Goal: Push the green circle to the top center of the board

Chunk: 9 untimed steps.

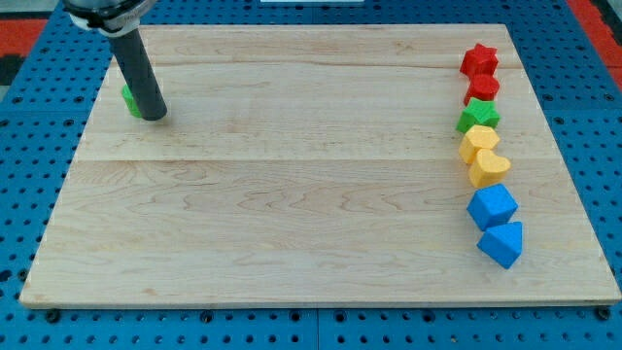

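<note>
A green block (pixel 129 100), most likely the green circle, sits near the board's upper left and is mostly hidden behind my rod. My tip (pixel 155 116) rests on the board just right of and slightly below that block, touching or nearly touching it. Only a small green sliver shows at the rod's left side, so its shape cannot be made out.
The wooden board (pixel 292 194) lies on a blue pegboard. A column of blocks runs down the view's right: a red star (pixel 478 60), a red block (pixel 482 88), a green star (pixel 478 116), two yellow blocks (pixel 479 143) (pixel 488 167) and two blue blocks (pixel 492 206) (pixel 502 244).
</note>
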{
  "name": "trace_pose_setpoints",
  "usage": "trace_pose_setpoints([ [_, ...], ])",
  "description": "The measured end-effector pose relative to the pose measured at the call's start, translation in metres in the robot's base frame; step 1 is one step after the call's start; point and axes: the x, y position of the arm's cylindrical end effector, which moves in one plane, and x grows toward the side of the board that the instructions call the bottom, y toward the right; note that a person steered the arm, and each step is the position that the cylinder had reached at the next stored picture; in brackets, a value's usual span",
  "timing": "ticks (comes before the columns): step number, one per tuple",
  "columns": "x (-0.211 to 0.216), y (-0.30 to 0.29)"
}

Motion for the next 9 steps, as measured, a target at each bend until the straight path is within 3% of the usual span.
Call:
trace_pose_setpoints([
  [1,0.048,-0.027],
  [2,0.028,-0.091],
  [4,-0.051,0.033],
  [5,-0.084,0.03],
  [6,-0.096,0.088],
  [7,-0.059,0.179],
  [9,0.027,0.131],
])
